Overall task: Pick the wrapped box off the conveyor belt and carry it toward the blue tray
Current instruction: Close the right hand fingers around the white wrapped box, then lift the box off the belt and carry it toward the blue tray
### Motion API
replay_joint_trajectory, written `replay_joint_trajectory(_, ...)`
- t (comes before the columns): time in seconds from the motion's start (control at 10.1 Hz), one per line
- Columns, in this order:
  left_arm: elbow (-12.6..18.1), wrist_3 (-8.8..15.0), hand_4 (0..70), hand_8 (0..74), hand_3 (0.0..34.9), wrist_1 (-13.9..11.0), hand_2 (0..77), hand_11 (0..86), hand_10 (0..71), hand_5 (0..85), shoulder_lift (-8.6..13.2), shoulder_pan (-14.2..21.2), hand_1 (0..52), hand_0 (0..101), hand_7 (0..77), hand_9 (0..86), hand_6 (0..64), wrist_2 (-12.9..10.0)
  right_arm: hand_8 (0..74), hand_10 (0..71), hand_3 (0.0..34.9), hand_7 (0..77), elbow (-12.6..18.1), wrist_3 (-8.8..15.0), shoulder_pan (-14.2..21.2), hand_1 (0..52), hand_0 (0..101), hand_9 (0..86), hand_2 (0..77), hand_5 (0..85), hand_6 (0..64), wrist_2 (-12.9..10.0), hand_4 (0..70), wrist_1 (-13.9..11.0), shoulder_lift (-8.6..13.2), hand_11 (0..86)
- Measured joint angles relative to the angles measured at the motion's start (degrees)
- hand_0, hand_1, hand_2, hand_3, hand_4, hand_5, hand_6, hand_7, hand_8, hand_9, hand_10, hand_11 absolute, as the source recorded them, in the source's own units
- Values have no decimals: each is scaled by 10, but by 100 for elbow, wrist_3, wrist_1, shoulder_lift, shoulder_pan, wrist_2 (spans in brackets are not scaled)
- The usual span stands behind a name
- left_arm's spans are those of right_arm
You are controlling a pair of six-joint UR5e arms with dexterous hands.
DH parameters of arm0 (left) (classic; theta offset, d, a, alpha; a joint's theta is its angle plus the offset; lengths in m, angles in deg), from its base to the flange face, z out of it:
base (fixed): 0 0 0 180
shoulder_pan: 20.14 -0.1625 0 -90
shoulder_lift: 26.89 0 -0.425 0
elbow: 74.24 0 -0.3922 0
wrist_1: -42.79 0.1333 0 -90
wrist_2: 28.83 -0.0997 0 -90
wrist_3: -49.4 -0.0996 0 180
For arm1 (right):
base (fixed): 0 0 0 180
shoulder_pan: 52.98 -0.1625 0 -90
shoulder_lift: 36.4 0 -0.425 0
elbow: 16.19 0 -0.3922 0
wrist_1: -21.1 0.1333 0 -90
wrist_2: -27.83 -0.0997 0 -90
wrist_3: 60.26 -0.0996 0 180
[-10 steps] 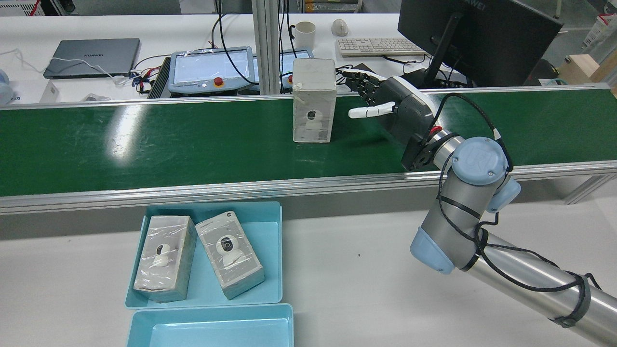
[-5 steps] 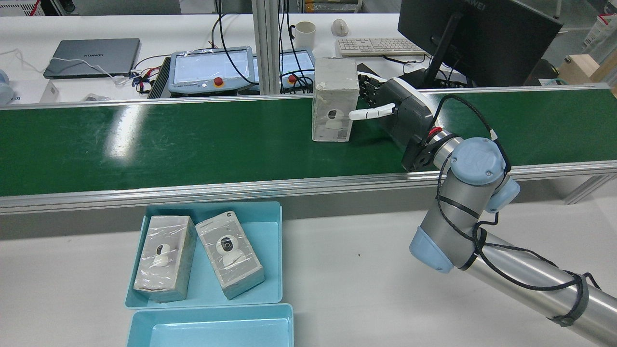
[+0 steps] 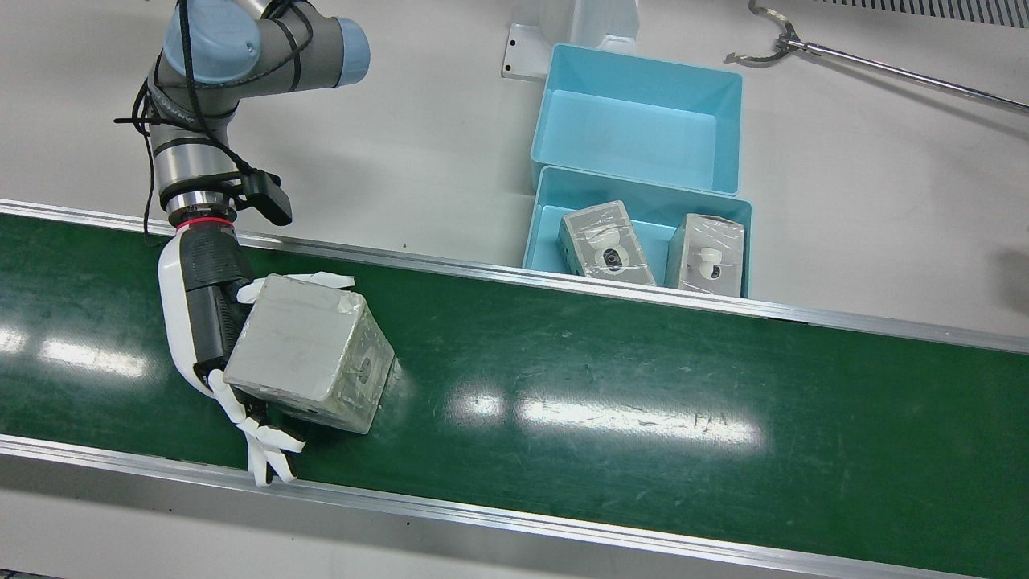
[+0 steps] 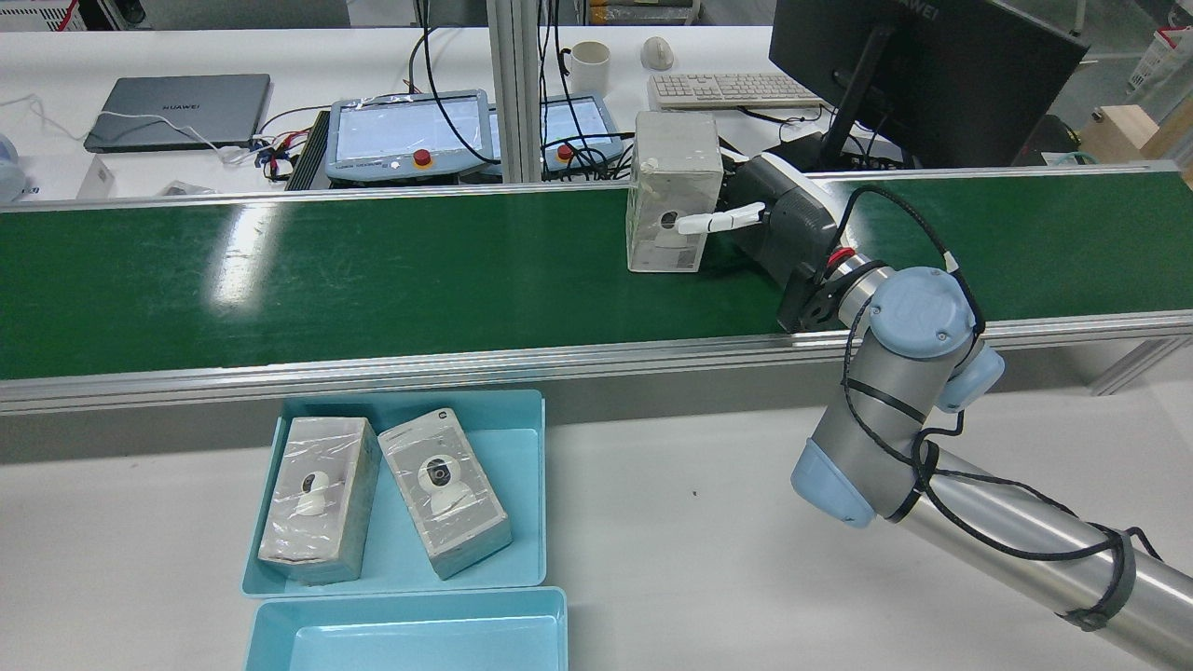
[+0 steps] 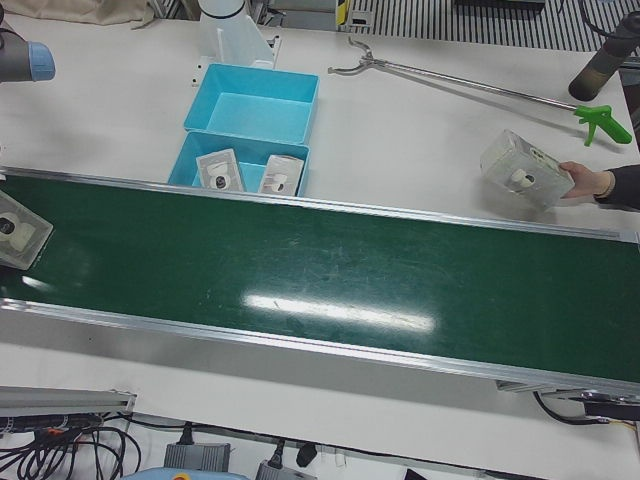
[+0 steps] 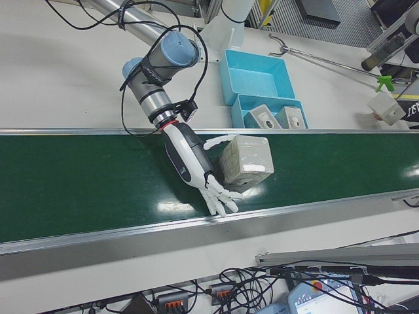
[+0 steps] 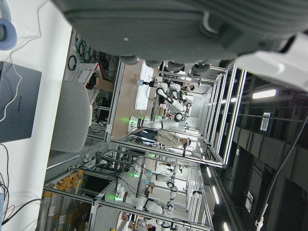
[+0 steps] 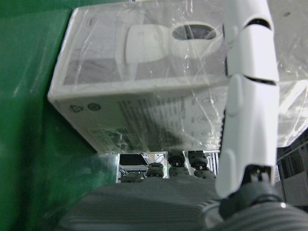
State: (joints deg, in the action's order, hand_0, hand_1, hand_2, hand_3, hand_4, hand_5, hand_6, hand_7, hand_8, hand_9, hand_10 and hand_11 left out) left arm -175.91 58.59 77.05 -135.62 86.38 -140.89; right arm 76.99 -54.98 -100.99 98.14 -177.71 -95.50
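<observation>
Wrapped box: the wrapped box stands upright on the green conveyor belt, toward the belt's far edge in the rear view, with its printed camera picture facing the robot. Its base appears to rest on the belt; no lift is evident.

Right hand: the right hand lies alongside the box with its palm against one side face. A white digit crosses the printed face, as the right hand view shows, while the other fingers are spread flat beyond the box near the belt's operator-side rail. The hand is unclenched and grasps nothing; contact is a cradle, not a hold.

Left hand: only its own camera shows it, a grey palm against the background; whether it is clenched or released, I cannot tell.

Blue tray: the blue tray sits on the white tabletop near the belt's robot-side rail, well apart from the hand. Two wrapped boxes already lie in it. A second, unfilled blue tray adjoins it at the tabletop's near edge.

Progress: approach complete, box met. Outstanding, in my judgement: closing the fingers, the lift, and the whole carry toward the tray.
</observation>
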Motion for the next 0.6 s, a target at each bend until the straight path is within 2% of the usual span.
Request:
replay_joint_trajectory(0.1,0,0,0,5,0,0,11,5,5,11,0,0,0,0,5,0,5,0,22,0,0,49,-5,3,1,147,477,60,136,229,49,0,109,0,5,5)
replay_joint_trajectory(0.2,0,0,0,5,0,0,11,5,0,11,0,0,0,0,5,5,5,0,22,0,0,49,-7,5,5,169,479,60,164,322,49,0,120,-2,11,5)
replay_joint_trajectory(0.3,0,0,0,5,0,0,5,5,5,11,0,0,0,0,5,0,5,0,22,0,0,49,-9,6,7,169,479,60,164,322,49,2,120,-9,23,5)
replay_joint_trajectory(0.4,0,0,0,5,0,0,5,5,5,11,0,0,0,0,5,0,5,0,158,33,0,202,-10,7,8,202,498,185,229,376,158,6,142,-27,43,11)
replay_joint_trajectory(0.5,0,0,0,5,0,0,5,5,5,11,0,0,0,0,5,0,5,0,235,120,0,256,-4,7,-11,191,546,267,273,415,224,12,158,-92,68,71)
replay_joint_trajectory(0.6,0,0,0,5,0,0,11,5,0,11,0,0,0,0,5,5,5,0,349,213,0,305,26,5,-53,93,578,344,349,491,305,16,224,-180,93,175)
